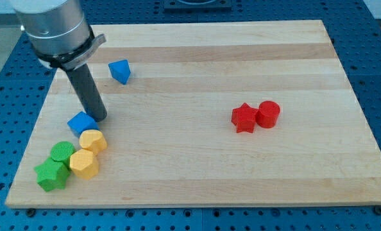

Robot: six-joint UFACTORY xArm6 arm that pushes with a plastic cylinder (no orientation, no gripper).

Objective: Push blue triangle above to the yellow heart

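Wooden board (197, 167): my tip (101, 118) beside blue cube (81, 122), below blue triangle (120, 70).

Single raised camera, angled down across the whole wooden board (197, 77), arm at the view's upper left

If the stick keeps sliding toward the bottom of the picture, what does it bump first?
Probably the blue block, which sits right beside my tip, on the view's left and slightly lower. Just below it waits a yellow block. Depth is hard to judge, so my tip might slip past on the right.
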